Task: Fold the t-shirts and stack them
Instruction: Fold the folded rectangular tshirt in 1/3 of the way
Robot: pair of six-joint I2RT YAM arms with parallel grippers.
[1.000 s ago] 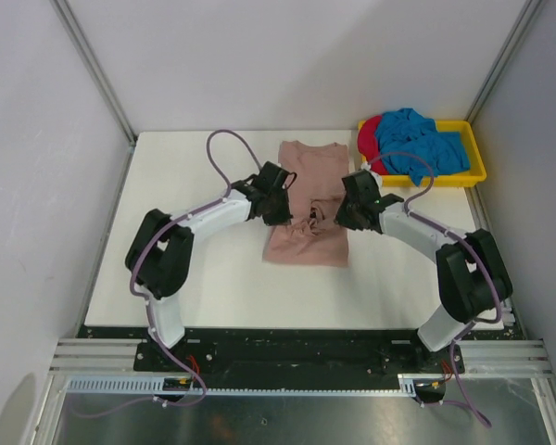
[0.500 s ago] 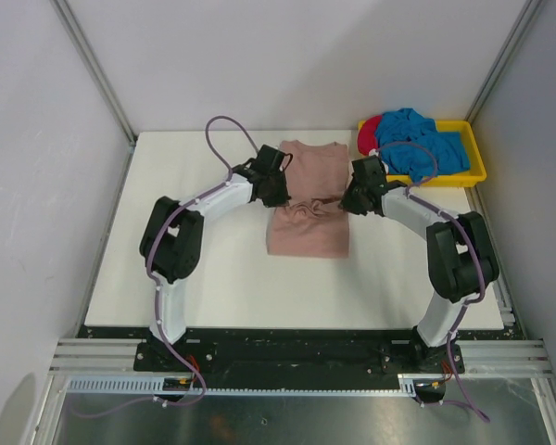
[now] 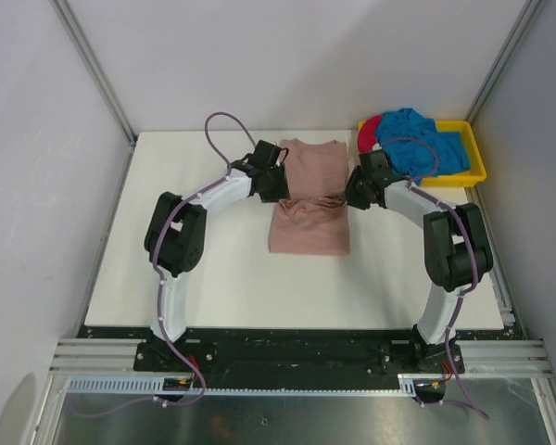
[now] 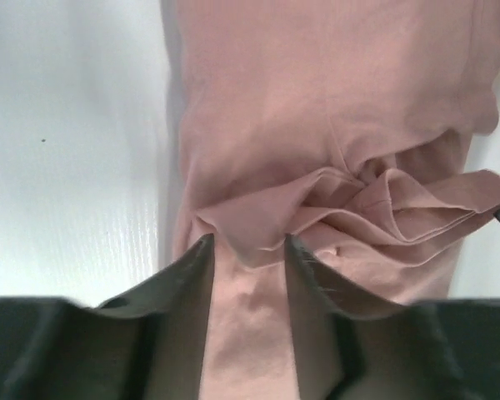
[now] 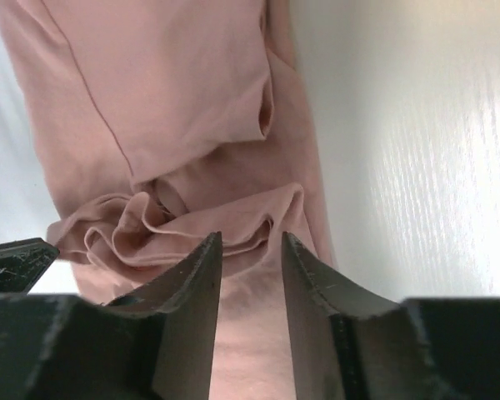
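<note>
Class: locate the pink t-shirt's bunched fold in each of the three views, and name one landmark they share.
Top external: bunched fold mid-table, across the shirt's middle.
Left wrist: centre-right.
Right wrist: left of centre, lower half.
Shared landmark: white table.

My left arm (image 3: 218, 195) and right arm (image 3: 410, 202) have white links, black joints and looping purple cables (image 3: 224, 116); my end effector fingers (image 5: 192, 292) are scuffed dark grey.

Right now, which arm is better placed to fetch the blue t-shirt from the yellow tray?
The right. The right claw sits at the pink t-shirt's right edge, close to the yellow tray holding the blue t-shirt. The left claw is across the pink t-shirt, farther away.
</note>
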